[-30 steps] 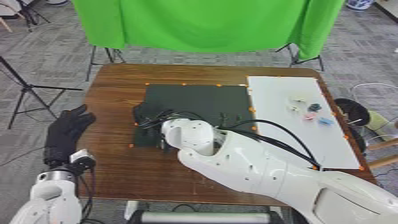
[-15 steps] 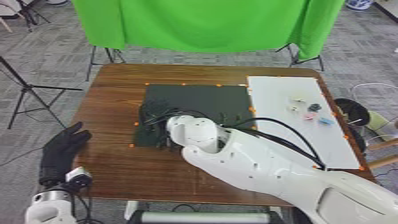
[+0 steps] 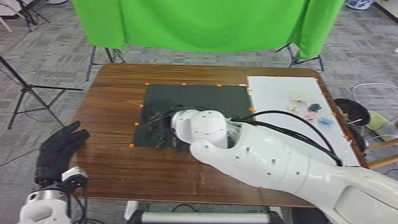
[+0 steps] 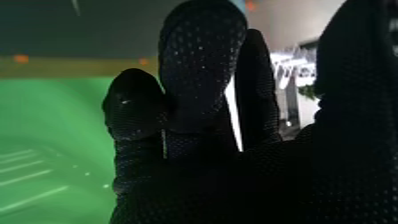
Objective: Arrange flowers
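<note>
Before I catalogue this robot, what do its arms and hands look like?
Glossy white, rounded shells cover the left arm and right arm; the right has small dark dots and black cables. The left hand and right hand are gloved in black fabric.

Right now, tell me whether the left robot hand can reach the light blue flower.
Probably not: the left robot hand is by the left edge of the table, the light blue flower is on the white sheet at the right, and the right arm lies between.
</note>
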Controlling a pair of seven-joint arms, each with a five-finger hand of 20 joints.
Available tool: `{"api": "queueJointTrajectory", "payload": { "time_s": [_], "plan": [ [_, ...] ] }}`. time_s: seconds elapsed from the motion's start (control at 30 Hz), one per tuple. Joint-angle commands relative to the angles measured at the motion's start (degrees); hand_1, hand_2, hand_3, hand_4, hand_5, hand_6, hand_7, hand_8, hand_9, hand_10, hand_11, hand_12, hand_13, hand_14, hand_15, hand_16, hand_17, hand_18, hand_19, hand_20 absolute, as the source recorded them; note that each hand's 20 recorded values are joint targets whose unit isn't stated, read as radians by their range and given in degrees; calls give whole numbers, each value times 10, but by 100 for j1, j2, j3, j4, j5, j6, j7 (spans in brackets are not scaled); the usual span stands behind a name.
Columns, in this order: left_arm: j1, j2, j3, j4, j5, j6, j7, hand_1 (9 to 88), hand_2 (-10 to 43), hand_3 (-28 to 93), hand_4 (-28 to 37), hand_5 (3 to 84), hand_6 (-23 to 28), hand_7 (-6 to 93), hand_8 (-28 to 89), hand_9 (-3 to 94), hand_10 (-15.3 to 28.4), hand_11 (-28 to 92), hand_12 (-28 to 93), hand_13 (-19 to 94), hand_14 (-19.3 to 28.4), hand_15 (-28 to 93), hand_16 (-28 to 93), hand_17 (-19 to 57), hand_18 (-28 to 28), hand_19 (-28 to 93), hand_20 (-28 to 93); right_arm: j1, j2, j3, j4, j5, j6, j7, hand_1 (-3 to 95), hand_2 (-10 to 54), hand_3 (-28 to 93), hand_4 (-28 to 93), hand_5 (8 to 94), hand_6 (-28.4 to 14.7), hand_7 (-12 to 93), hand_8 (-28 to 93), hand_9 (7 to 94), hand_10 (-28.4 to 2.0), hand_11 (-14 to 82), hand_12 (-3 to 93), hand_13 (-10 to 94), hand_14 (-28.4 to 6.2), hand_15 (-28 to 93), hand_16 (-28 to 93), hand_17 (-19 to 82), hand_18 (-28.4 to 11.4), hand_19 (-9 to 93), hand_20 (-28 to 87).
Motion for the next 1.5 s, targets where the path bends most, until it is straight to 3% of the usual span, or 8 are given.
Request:
{"api": "queueJointTrajectory", "payload": {
  "time_s": [0.03, 0.23, 0.33, 0.6, 0.73, 1.03, 1.3, 1.5],
  "plan": [
    [320, 208, 380, -435, 169, 383, 322, 217, -95, 746, -282, 512, 6, 185, -86, 522, 127, 221, 138, 410, 157, 212, -3, 82, 107, 94, 184, 387, 375, 523, -649, 450, 229, -10, 284, -95, 675, -114, 501, 41, 133, -97, 607, -166, 78, 134, 910, -34, 483, 314, 627, -116, 932, 414],
    [189, 294, 356, -488, 334, 296, 371, 220, -95, 745, -281, 511, 5, 185, -86, 520, 126, 220, 138, 410, 155, 208, -3, 86, 107, 97, 189, 32, 1380, 1268, -1723, 539, 1125, -258, 275, -95, 666, -112, 483, 44, 132, -97, 597, -170, 78, 131, 906, -35, 481, 315, 622, -120, 932, 410],
    [199, 277, 309, -561, 323, 249, 384, 223, -95, 744, -279, 512, 4, 186, -86, 519, 126, 220, 138, 410, 155, 208, -2, 87, 107, 98, 191, -622, 2068, 2044, -2287, 513, 1648, -271, 275, -95, 668, -112, 502, 29, 135, -93, 599, -161, 83, 144, 871, -50, 482, 314, 584, -135, 925, 415],
    [395, 208, 254, -643, 281, 307, 445, 227, -95, 741, -270, 509, 3, 187, -86, 519, 126, 221, 138, 410, 154, 207, -1, 87, 107, 93, 191, -4000, 3265, 5506, -3511, 850, 1936, -110, 243, -95, 652, -116, 488, -10, 110, -69, 574, -166, 78, 158, 824, -76, 488, 305, 540, -157, 911, 421],
    [445, 127, 251, -643, 199, 336, 466, 228, -95, 740, -269, 511, 4, 188, -87, 519, 125, 221, 138, 410, 155, 206, -1, 87, 107, 92, 192, -4842, 3302, 5925, -3747, 1196, 2190, -318, 241, -95, 647, -114, 508, -14, 108, -67, 598, -165, 82, 159, 830, -83, 502, 300, 542, -162, 915, 423],
    [474, 67, 259, -636, 138, 394, 509, 229, -95, 740, -267, 511, 4, 188, -86, 520, 125, 221, 138, 410, 155, 205, -1, 87, 107, 91, 192, -2681, 2831, 3726, -3170, 1879, 1959, -548, 130, 36, 610, -120, 553, -54, 81, -64, 611, -152, 79, 143, 872, -90, 513, 288, 579, -168, 931, 411],
    [435, 76, 311, -605, 140, 386, 502, 228, -95, 741, -269, 512, 4, 188, -87, 520, 125, 221, 138, 410, 154, 205, 0, 87, 107, 91, 192, -1028, 1857, 2198, -2188, 2321, 960, -283, 118, 55, 613, -128, 554, -58, 74, -65, 589, -147, 72, 124, 887, -83, 524, 283, 597, -163, 932, 433],
    [400, 98, 298, -569, 137, 354, 457, 228, -95, 740, -269, 512, 4, 188, -87, 520, 125, 221, 138, 410, 154, 205, 0, 86, 107, 90, 192, -891, 1563, 1807, -1792, 1895, 1123, -177, 118, 57, 613, -126, 543, -58, 74, -65, 567, -147, 69, 111, 889, -83, 528, 279, 600, -163, 932, 439]
  ]
}}
